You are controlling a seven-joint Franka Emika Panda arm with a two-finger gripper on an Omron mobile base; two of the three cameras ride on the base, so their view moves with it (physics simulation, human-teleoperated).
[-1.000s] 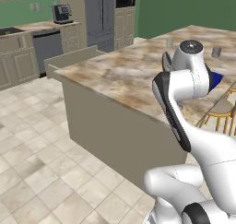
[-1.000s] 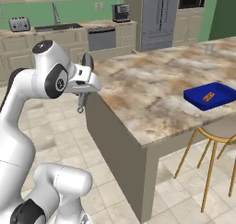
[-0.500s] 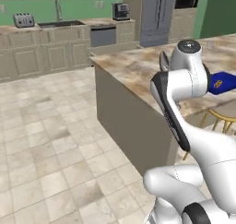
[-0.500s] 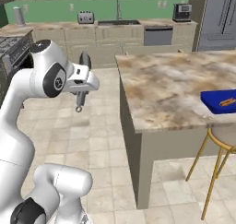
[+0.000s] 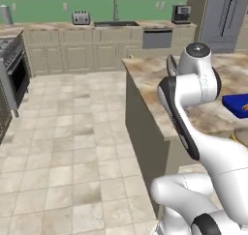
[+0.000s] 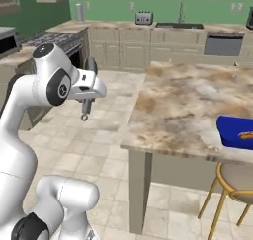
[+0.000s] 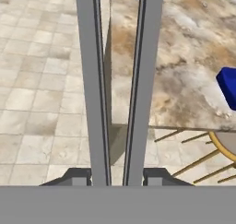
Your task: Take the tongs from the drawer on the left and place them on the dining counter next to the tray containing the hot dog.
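End effector [image 7: 117, 174] pinching the tongs [image 7: 117, 80], the two long grey arms running straight out from the fingers along its axis. The tray [image 6: 236, 132] with the hot dog [image 6: 246, 134] sits on the dining counter [image 6: 188, 110], well off to the end effector's right and ahead, past the counter's near edge.

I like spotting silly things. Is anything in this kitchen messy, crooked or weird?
Nothing looks spilled or broken. The odd bit is the tongs: they hang in the air, pinched in the robot's hand beside the dining counter, not lying on it. The blue tray with the hot dog sits at the counter's edge.
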